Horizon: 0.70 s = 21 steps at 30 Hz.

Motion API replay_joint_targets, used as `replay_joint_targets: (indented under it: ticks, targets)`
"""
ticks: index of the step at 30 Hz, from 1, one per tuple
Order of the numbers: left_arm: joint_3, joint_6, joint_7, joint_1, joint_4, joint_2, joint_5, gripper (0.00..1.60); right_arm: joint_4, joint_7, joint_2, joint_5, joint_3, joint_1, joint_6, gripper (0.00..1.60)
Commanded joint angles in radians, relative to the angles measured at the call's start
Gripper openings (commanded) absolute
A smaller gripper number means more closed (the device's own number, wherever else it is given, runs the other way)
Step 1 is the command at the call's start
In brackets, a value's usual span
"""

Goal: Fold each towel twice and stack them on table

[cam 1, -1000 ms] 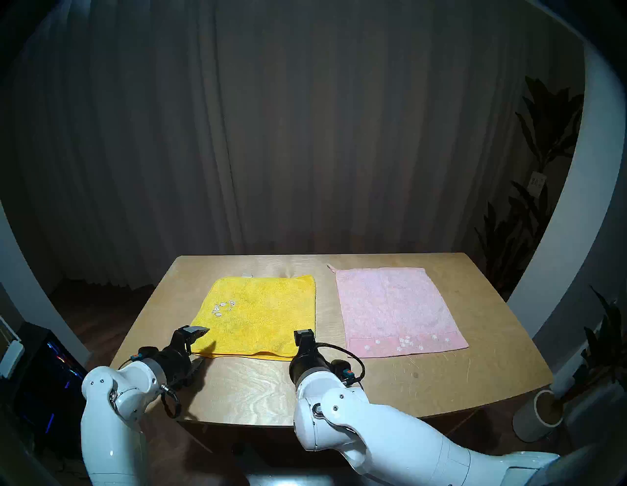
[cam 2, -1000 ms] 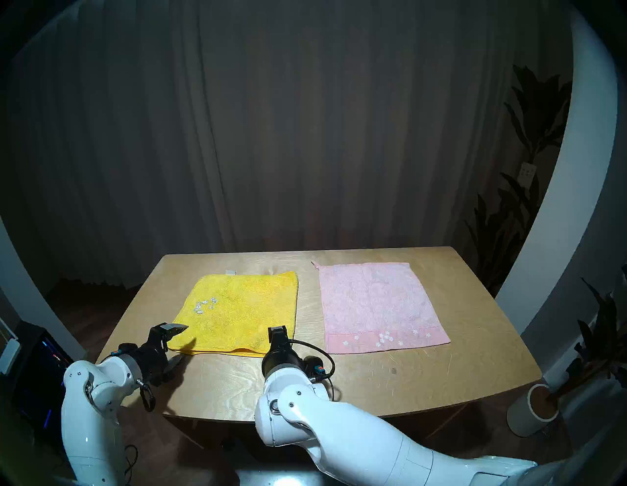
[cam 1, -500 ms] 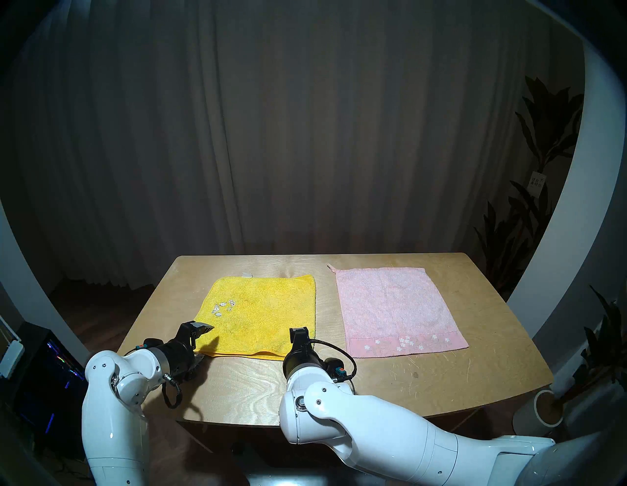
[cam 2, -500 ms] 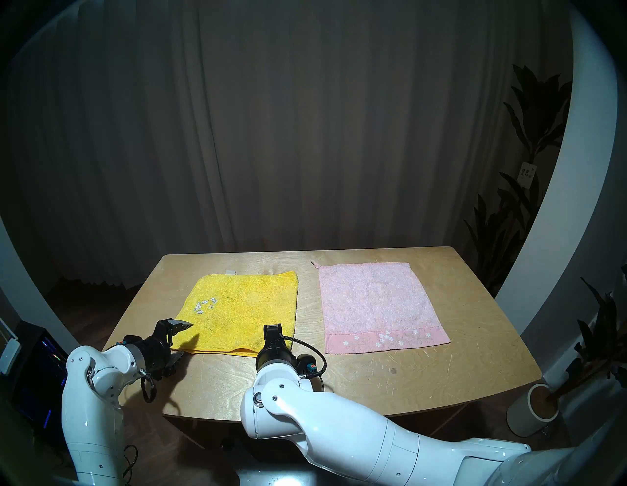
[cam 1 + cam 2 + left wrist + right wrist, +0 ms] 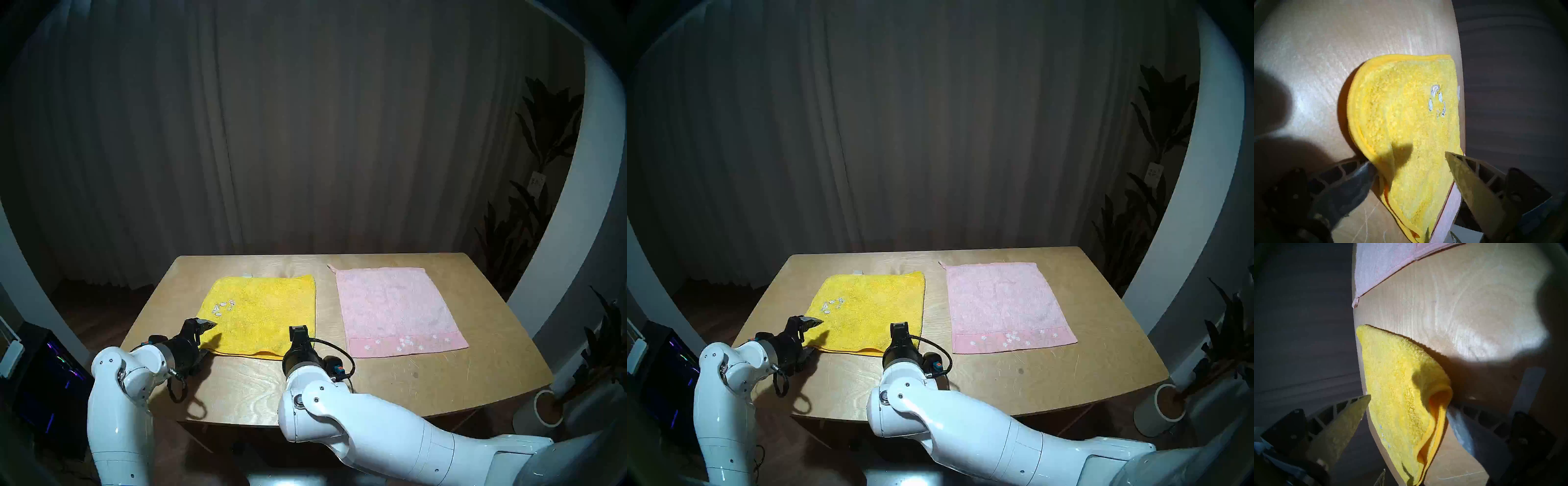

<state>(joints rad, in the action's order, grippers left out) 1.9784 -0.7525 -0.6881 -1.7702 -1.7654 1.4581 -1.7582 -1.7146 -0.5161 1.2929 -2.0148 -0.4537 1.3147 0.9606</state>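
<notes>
Left gripper (image 5: 1408,162) astride yellow towel (image 5: 1407,118) corner

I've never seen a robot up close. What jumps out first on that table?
Two towels lie side by side on the wooden table: a bright yellow towel on the left and a pale pink towel with a flowered band on the right. Both white arms reach for the yellow one's near edge, the left gripper at its left corner, the right gripper at its right corner, fingers apart around the cloth.

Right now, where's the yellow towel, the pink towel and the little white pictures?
yellow towel (image 5: 268,312): head left view, its middle.
pink towel (image 5: 393,305): head left view, its middle.
white pictures (image 5: 1437,100): left wrist view, stitched shapes.
</notes>
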Motion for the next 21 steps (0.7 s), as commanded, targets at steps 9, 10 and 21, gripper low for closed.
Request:
replay_joint_targets:
  ticks: [9,10,21]
  targets:
    - [-0.031,0.012,0.009,-0.018,0.031,0.020,0.029,0.63,-0.016,-0.020,-0.019,0.053,-0.041,0.044,-0.001,0.62]
    - [-0.031,0.013,0.010,-0.018,0.028,0.022,0.029,0.53,-0.018,-0.021,-0.021,0.055,-0.042,0.044,-0.001,0.30]
    - [-0.025,0.020,0.004,-0.047,-0.025,0.039,0.018,0.00,-0.088,-0.042,-0.076,0.055,-0.058,0.056,-0.001,0.00]
